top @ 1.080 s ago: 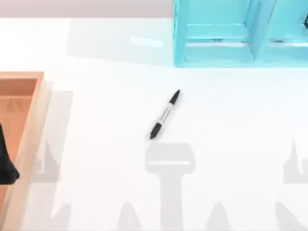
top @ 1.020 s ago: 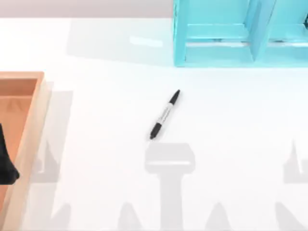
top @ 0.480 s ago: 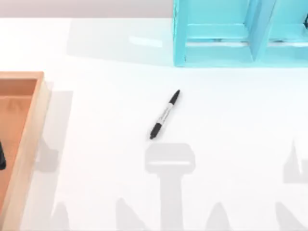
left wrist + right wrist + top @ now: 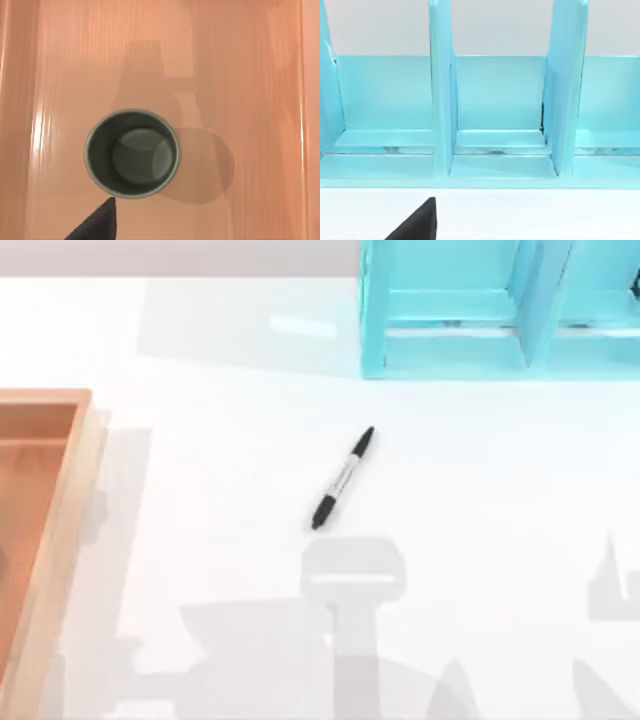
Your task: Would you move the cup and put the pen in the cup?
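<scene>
Gone from the wooden tray (image 4: pixel 70 490) is the left arm's dark shape. Pen (image 4: pixel 342 479) lies unmoved on the desk (image 4: pixel 200 490), its label unreadable. Cup (image 4: pixel 132 153) stands upright in the tray; I cannot tell either pincer's state.

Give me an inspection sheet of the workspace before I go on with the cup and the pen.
Surface: white table, lit evenly, arm shadows along its near edge.
Cup: dark olive-grey cup stands upright and empty on the floor of the wooden tray at the table's left.
Pen: black marker pen lies flat and diagonal near the table's middle, apart from everything else.
Clutter: nothing seen.
Grippers: a dark fingertip of the left gripper shows beside the cup; a dark fingertip of the right gripper faces the shelf.
Cables: nothing seen.
Surroundings: light blue partitioned shelf at the far right.
</scene>
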